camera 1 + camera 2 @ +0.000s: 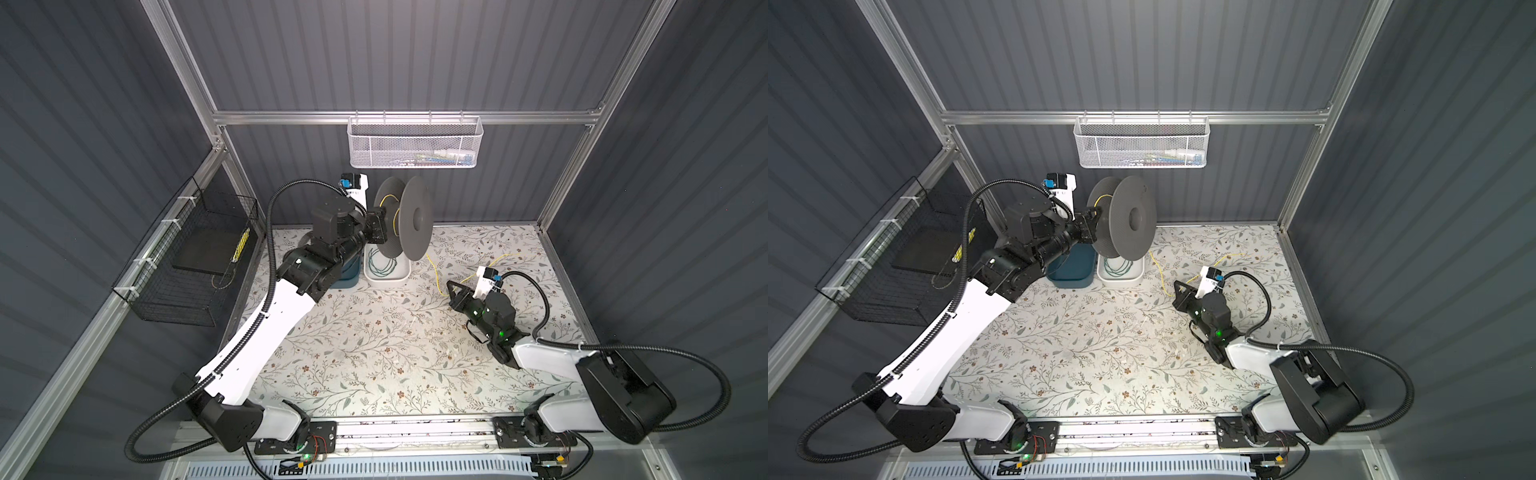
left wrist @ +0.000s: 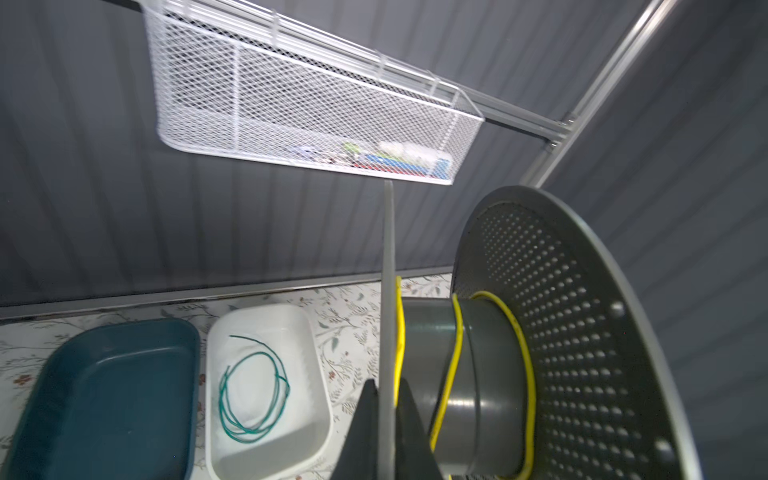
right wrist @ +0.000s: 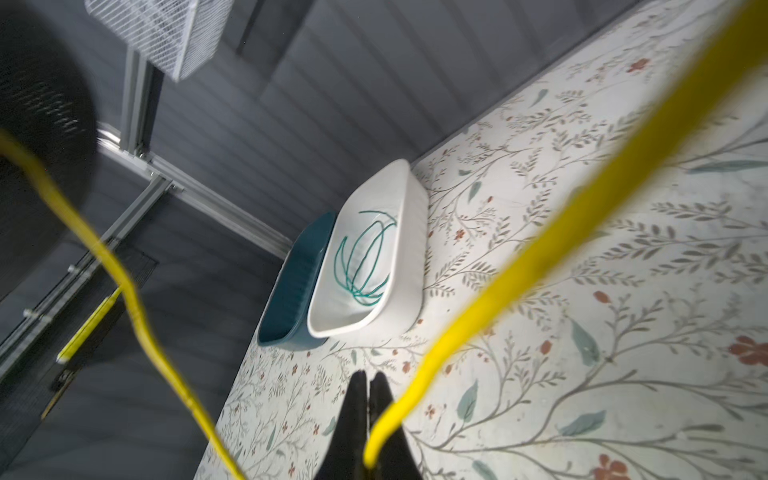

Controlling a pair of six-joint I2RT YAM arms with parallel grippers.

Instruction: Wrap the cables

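A dark grey spool (image 1: 409,218) (image 1: 1125,216) hangs in the air at the back, above the trays. My left gripper (image 1: 380,226) (image 2: 386,388) is shut on the thin edge of its near flange. The yellow cable (image 2: 457,332) makes a few loose turns round the spool's core. It then hangs slack through the air to my right gripper (image 1: 451,286) (image 3: 368,380), which is shut on it low over the mat. Its loose end trails off past the right wrist (image 3: 540,249). The green cable (image 1: 380,268) (image 2: 253,395) (image 3: 361,262) lies coiled in a white tray (image 2: 266,309).
An empty blue tray (image 1: 347,278) (image 2: 104,395) stands beside the white tray, under my left arm. A white mesh basket (image 1: 415,143) hangs on the back rail just above the spool. A black wire basket (image 1: 187,257) is fixed to the left wall. The floral mat (image 1: 374,353) covers the table.
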